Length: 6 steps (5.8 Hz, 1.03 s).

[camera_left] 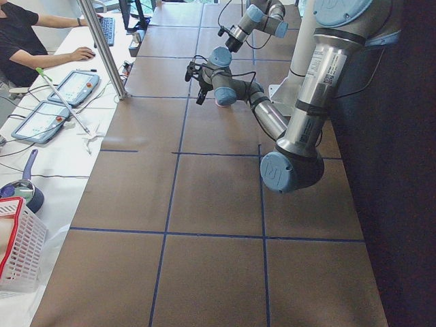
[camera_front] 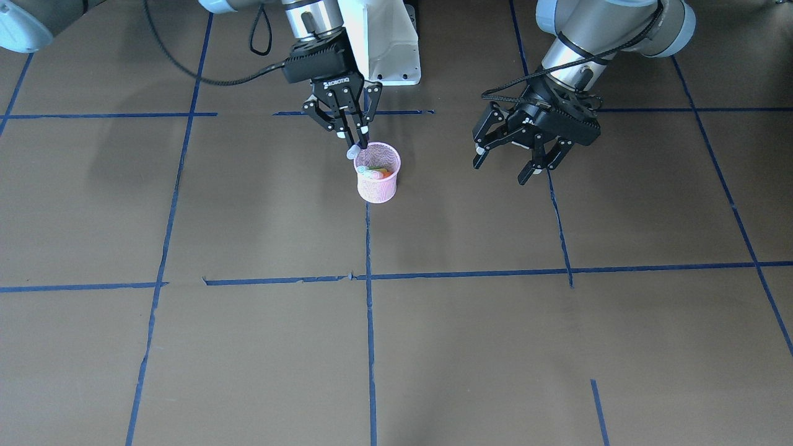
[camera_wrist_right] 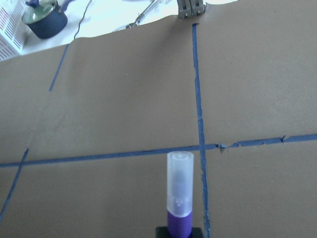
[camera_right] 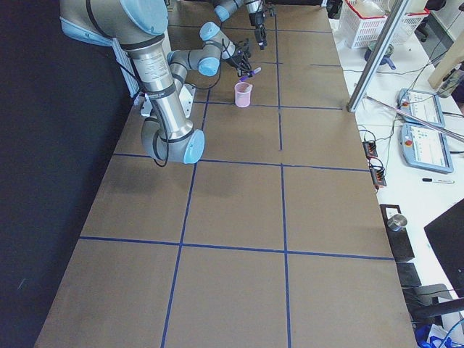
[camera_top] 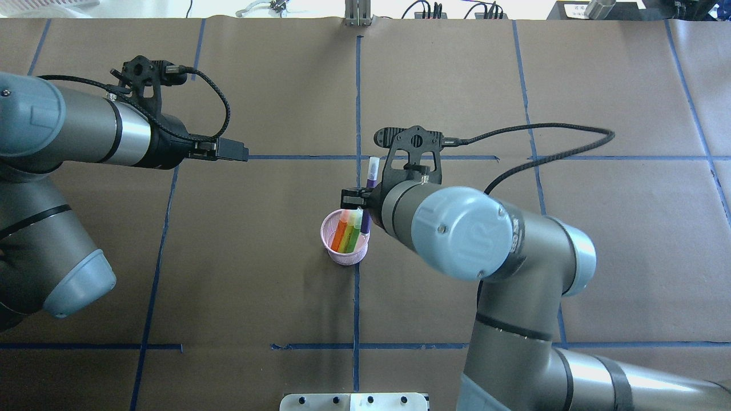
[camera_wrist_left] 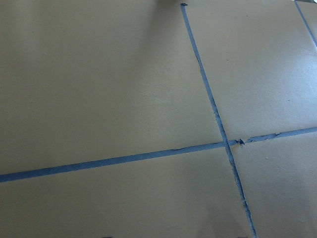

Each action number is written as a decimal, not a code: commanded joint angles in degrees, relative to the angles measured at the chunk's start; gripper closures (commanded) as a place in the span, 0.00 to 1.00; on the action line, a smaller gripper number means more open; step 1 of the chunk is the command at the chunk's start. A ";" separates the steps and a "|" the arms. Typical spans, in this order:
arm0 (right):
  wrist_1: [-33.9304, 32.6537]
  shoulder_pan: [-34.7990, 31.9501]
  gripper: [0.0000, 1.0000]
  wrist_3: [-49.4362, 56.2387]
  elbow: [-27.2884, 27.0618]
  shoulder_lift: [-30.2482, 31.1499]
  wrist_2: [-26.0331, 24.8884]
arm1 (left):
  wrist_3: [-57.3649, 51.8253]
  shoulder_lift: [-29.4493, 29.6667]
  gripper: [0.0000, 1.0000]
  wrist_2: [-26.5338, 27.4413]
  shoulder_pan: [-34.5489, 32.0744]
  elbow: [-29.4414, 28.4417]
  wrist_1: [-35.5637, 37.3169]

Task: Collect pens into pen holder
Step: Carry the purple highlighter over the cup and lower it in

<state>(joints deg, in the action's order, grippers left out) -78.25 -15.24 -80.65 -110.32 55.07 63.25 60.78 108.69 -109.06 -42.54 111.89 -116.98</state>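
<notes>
Right end effector (camera_front: 354,141) pinches the purple pen (camera_top: 370,181), tilted above the pen holder (camera_front: 378,186), apparently to join the orange pen (camera_top: 341,231) and green pen (camera_top: 354,233).

Small pink wire-mesh cup (camera_top: 345,258) stands upright, slim orange pen (camera_top: 341,231) and bright green pen (camera_top: 354,230) leaning inside; my right claw (camera_front: 354,141) pinches the purple pen (camera_top: 370,181) (pale cap up), slanting at its rim
</notes>
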 commanded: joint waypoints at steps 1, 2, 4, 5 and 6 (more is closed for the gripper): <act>2.49 4.85 1.00 -1.18 3.77 -0.05 -13.38 | -0.05 -0.05 0.11 -0.02 0.00 -0.18 0.00; 2.49 6.00 1.00 -1.09 5.53 0.21 -15.59 | -0.05 0.03 0.11 -0.02 0.00 -0.18 0.00; 2.49 6.62 0.69 -0.66 7.13 0.30 -16.75 | -0.05 0.03 0.11 -0.02 0.09 -0.36 0.00; 2.58 6.80 0.01 -0.74 6.96 0.12 -16.58 | -0.22 0.03 0.11 -0.02 0.09 -0.62 -0.09; 3.27 6.71 0.00 0.04 3.74 0.47 -13.88 | -0.75 -0.23 0.11 -0.02 0.09 -0.97 -0.09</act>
<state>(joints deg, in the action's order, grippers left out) -75.47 -8.55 -81.13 -104.37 55.33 47.55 60.42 108.64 -109.07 -42.46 111.22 -117.05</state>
